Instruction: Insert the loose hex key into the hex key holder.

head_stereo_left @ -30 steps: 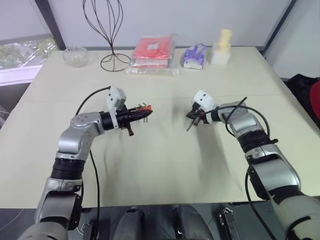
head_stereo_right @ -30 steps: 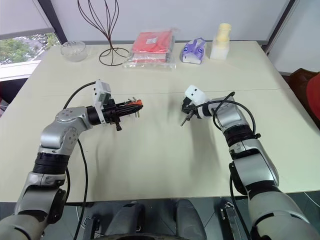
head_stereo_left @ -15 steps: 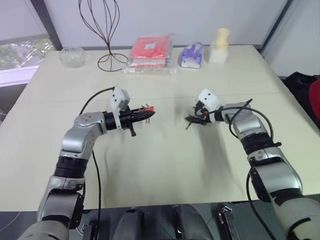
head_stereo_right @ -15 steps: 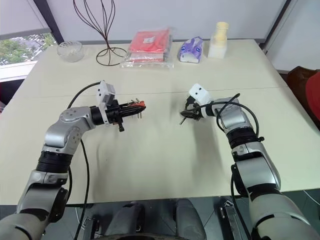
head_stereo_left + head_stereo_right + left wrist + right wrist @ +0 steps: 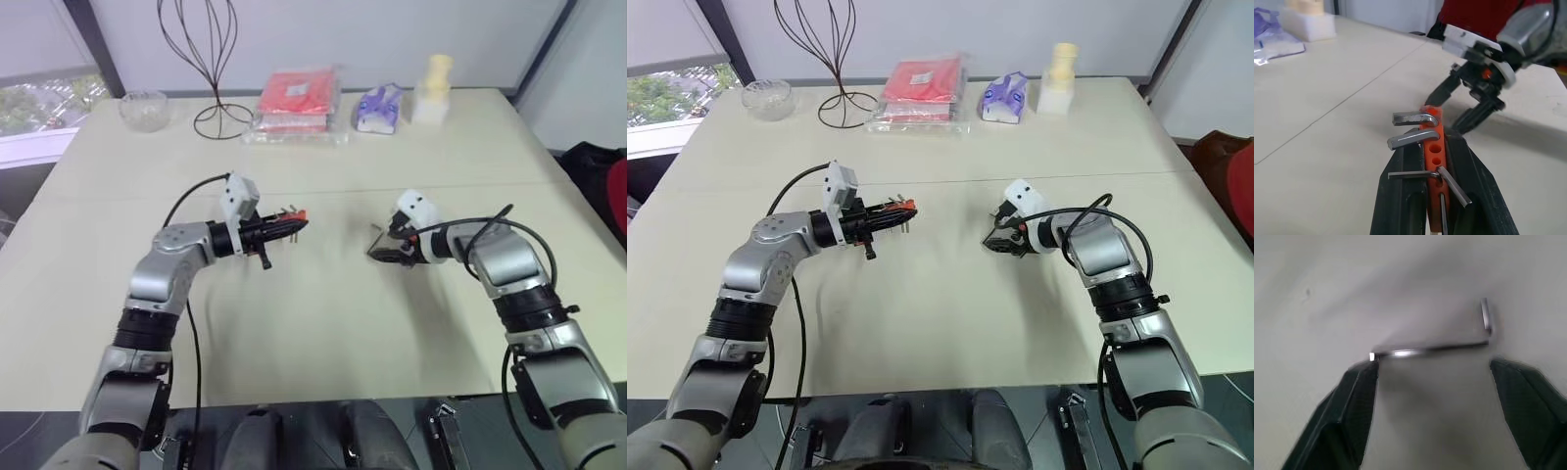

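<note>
two grippers work over the pale table (image 5: 323, 323). on the left, the left gripper (image 5: 279, 228) is clamped tight on the hex key holder (image 5: 1433, 147), held above the table with its orange end pointing toward the right arm; several short keys stick out of its side. to the right, the right gripper (image 5: 1432, 377) has its fingers spread wide and holds nothing. the loose hex key (image 5: 1436, 347) lies flat on the table just ahead of those fingertips, one end at the tip of one finger, its short leg bent at the far end.
</note>
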Motion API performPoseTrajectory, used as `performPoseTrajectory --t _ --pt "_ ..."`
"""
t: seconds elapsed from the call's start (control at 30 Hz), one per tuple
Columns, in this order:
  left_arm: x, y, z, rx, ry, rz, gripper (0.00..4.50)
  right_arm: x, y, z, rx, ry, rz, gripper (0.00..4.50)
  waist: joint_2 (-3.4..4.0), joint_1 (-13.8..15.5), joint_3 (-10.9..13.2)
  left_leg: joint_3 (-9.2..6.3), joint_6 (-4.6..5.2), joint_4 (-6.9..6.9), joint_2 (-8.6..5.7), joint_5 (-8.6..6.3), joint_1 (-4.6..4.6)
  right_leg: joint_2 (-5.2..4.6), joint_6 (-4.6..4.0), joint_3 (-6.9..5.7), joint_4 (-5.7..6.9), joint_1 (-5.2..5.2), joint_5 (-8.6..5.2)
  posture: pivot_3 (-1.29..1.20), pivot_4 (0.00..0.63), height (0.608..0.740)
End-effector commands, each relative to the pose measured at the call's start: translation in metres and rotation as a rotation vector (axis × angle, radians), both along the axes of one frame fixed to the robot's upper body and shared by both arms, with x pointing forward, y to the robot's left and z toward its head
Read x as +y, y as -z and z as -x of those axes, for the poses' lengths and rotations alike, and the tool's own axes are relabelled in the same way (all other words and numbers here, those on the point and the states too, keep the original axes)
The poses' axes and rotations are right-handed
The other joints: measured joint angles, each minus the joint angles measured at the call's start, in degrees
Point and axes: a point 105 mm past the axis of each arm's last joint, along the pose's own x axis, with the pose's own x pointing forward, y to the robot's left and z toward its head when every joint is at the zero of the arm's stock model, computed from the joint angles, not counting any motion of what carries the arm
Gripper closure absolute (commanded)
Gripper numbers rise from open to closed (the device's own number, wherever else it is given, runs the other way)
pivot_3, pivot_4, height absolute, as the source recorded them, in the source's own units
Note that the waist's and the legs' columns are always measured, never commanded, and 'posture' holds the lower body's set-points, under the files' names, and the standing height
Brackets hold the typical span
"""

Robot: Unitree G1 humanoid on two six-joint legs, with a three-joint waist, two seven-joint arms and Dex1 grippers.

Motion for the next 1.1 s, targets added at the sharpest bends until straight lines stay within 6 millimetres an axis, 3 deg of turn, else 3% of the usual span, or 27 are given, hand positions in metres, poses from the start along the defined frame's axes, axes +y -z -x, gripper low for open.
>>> performPoseTrajectory --t 0.03,0.27,0.57,0.67,0.8,0.83,1.0,1.1 --pt "-0.005 -0.008 -0.001 -0.049 0.012 -0.002 4.5 0.002 -0.003 -0.004 0.05 0.112 -0.114 0.82 0.0 0.0 0.0 -0.01 0.0 0.0 0.01 0.0 0.01 0.02 0.0 0.0 0.02 0.0 0.0 0.0 0.15 0.74" --pt "-0.005 -0.004 -0.004 -0.051 -0.005 0.0 4.5 0.011 -0.011 -0.016 0.128 0.227 -0.294 0.82 0.0 0.0 0.0 0.0 0.0 0.0 0.01 0.0 0.02 0.02 0.0 0.02 0.02 0.0 0.0 0.0 0.15 0.74" --pt "-0.003 0.0 -0.007 -0.055 -0.033 -0.004 4.5 0.032 0.006 -0.016 0.11 0.106 -0.161 0.82 -0.01 -0.3 0.0 0.01 0.01 0.0 0.02 0.0 0.03 0.03 0.0 0.02 0.02 0.0 0.0 0.0 0.15 0.74" --pt "-0.003 0.0 -0.007 -0.055 -0.04 -0.003 4.5 0.039 0.012 -0.012 0.092 0.044 -0.108 2.07 -0.01 -0.5 0.0 0.0 0.01 0.0 0.02 -0.01 0.03 0.05 0.0 0.02 0.04 0.0 0.0 0.0 0.15 0.74" --pt "-0.002 0.001 -0.007 -0.055 -0.043 -0.003 4.5 0.04 0.017 -0.01 0.052 -0.001 -0.049 4.27 -0.01 -0.8 0.0 -0.01 0.02 -0.01 0.03 -0.01 0.03 0.05 0.0 0.01 0.04 0.0 0.0 0.0 0.15 0.74" --pt "-0.003 0.001 -0.006 -0.055 -0.043 -0.004 4.5 0.04 0.018 -0.011 0.031 -0.014 -0.024 4.46 -0.02 -0.9 0.0 -0.02 0.02 -0.01 0.03 -0.01 0.03 0.05 0.0 0.01 0.04 0.0 0.0 0.0 0.15 0.74" --pt "-0.002 0.001 -0.007 -0.058 -0.046 -0.006 4.5 0.035 0.021 -0.011 -0.126 -0.163 0.17 4.46 -0.02 -1.0 0.0 -0.03 0.02 -0.01 0.03 -0.01 0.04 0.06 0.0 0.0 0.03 0.0 0.0 0.0 0.15 0.74" --pt "-0.001 0.0 -0.009 -0.059 -0.049 -0.007 4.5 0.035 0.01 -0.016 -0.255 -0.211 0.208 4.46 -0.02 -1.0 0.0 -0.04 0.02 -0.01 0.03 -0.01 0.03 0.05 0.0 -0.01 0.03 0.02 0.0 0.0 0.15 0.74"
